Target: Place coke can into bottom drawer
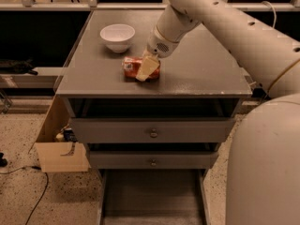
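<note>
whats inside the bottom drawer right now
Only its bare grey floor shows in the bottom drawer; its rear runs under the drawers above, hidden. The coke can lies on the cabinet top, with the gripper at it.

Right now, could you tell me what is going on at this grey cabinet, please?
The robot's single arm reaches over the cabinet top, with its gripper down at the coke can, which lies on its side near the front edge. A white bowl sits farther back on the top. The bottom drawer is pulled out below, with no can in it yet.
</note>
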You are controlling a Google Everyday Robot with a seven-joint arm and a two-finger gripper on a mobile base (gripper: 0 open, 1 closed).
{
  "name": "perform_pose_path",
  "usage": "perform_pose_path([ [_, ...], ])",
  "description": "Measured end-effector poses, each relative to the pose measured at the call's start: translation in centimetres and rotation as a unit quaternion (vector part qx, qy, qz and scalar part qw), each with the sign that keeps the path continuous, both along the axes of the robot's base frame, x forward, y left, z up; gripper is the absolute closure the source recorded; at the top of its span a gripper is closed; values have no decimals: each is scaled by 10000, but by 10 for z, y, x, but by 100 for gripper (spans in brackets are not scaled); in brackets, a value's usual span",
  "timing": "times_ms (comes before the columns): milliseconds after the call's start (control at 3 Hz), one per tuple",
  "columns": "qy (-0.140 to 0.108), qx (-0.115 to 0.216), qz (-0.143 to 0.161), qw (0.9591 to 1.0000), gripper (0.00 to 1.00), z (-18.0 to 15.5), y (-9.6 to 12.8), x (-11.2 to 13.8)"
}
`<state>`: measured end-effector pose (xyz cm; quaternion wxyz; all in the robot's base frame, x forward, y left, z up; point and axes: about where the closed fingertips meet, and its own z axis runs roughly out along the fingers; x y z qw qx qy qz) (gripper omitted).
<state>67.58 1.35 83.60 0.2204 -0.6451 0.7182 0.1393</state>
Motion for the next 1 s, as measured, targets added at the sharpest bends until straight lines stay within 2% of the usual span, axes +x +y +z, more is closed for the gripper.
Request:
perform_pose_path([
  [333, 8, -11, -197, 9998, 100, 3, -45, -15],
  [667, -53, 177, -580, 9981, 100, 20, -118, -66],
  [1000, -127, 272, -685, 9972, 100, 39, -152, -101],
])
